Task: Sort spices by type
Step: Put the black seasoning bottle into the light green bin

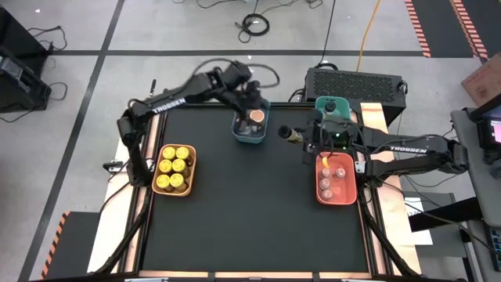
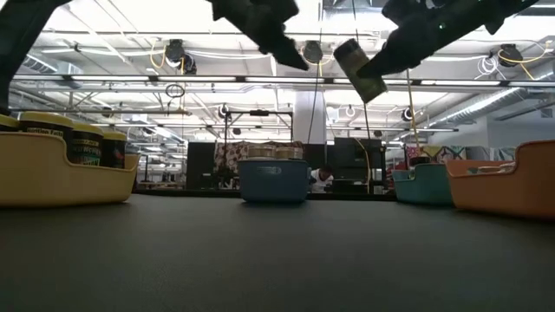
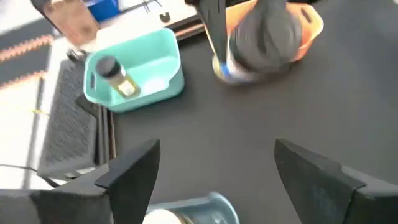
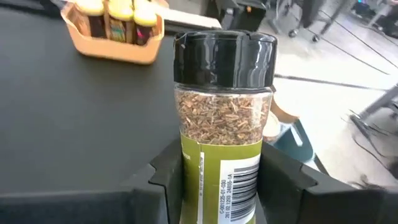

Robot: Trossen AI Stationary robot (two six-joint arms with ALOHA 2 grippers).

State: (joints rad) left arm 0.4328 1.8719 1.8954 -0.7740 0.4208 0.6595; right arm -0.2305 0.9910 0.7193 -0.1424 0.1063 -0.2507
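Both grippers hang mid-air: right gripper (image 4: 221, 180) clamps olive herb jar (image 4: 222, 118); left gripper (image 3: 214, 165) spread empty above blue bin (image 1: 250, 131).

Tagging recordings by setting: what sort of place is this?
Probably a large robotics lab or workshop hall: exposed ceiling ducts and strip lights, striped hazard tape on the floor, and loose cables beside the black work table.
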